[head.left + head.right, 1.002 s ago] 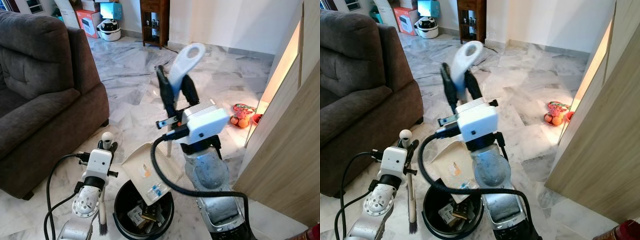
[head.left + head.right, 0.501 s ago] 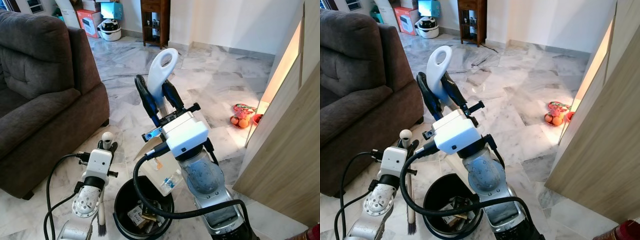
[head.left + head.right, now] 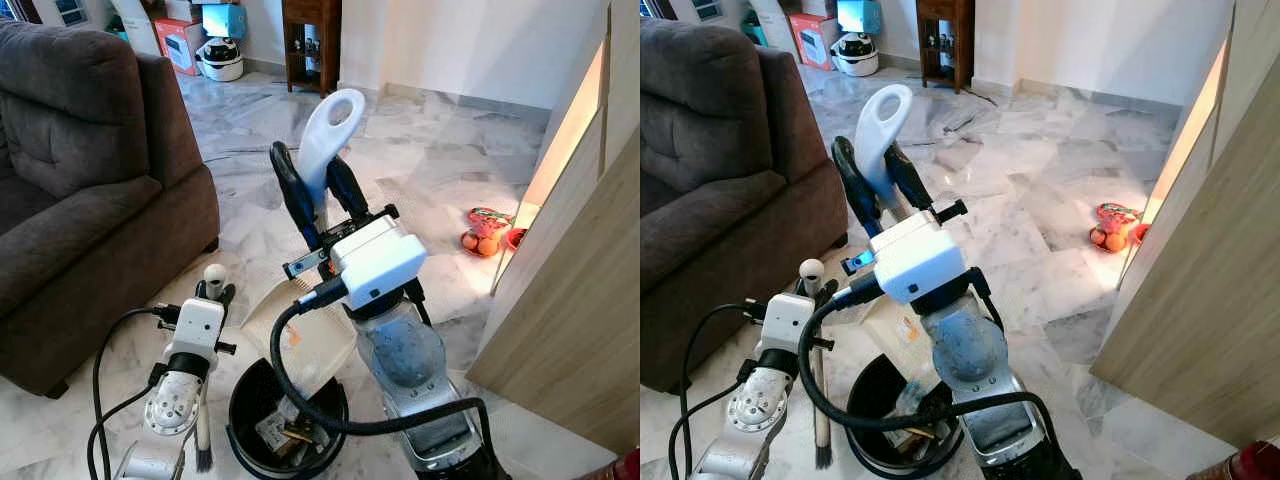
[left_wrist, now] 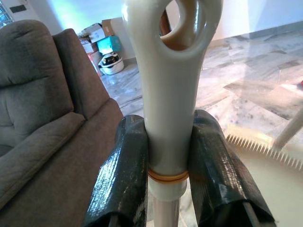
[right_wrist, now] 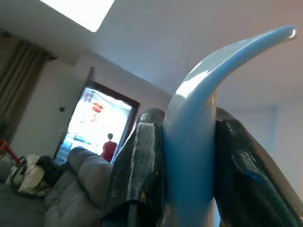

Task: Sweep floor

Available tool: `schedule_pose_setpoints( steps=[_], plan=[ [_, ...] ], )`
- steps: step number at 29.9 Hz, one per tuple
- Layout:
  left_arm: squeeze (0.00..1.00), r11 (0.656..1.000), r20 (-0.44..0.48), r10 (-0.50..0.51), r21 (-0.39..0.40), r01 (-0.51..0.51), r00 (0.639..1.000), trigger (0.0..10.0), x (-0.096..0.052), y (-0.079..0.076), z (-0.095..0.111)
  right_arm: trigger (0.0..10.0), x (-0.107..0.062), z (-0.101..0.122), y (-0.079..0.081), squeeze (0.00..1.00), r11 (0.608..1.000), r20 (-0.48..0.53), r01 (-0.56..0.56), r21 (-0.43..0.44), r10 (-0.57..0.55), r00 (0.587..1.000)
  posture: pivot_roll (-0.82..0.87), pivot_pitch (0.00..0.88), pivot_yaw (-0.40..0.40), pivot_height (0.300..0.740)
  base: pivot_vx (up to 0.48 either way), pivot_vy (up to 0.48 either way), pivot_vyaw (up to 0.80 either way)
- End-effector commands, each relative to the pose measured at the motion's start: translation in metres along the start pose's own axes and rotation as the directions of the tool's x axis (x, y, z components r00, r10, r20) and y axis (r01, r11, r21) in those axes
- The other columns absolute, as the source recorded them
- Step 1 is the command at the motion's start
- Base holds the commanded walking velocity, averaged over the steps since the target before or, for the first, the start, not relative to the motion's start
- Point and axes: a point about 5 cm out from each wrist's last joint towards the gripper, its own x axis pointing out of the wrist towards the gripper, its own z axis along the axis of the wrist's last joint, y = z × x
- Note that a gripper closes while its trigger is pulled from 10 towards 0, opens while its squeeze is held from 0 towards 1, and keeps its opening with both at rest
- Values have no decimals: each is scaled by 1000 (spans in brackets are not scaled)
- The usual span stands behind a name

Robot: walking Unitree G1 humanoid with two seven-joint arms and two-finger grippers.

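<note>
In the left eye view, the right gripper (image 3: 318, 190) is seen clamped on the dustpan handle (image 3: 330, 135), the dustpan (image 3: 305, 335) tilted over the black bin (image 3: 285, 425). In the left wrist view, the left gripper (image 4: 170, 163) is closed around the brush handle (image 4: 170, 94). In the right wrist view, 2 fingers (image 5: 139, 165) are pressed against that pale handle

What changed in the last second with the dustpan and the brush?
The right gripper swung the dustpan handle toward the robot's left, tipping the pan steeper over the black bin. The left gripper kept the brush upright beside the bin, and the sofa stayed put.
</note>
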Motion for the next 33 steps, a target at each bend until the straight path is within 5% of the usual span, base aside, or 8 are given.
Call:
schedule_pose_setpoints(
  steps=[1,8,21,33],
  plan=[
    [0,999,73,-5,40,2,997,10000,5,3,13,10000,8,22,0,0,1000,127,-7,-18,9,992,150,17,38,740,0,0,0],
    [0,999,72,-5,40,2,997,10000,4,2,13,10000,8,20,-4,0,1000,106,20,4,-20,994,148,16,35,740,0,0,0],
    [0,999,69,-11,38,8,998,10000,4,1,12,10000,1,-6,-68,0,952,-2,250,-175,-255,967,136,0,37,740,0,0,0],
    [0,999,64,-22,37,20,998,10000,0,0,10,10000,-46,-47,-110,0,871,-191,337,-357,-421,887,126,0,39,740,0,0,0]
  ],
)
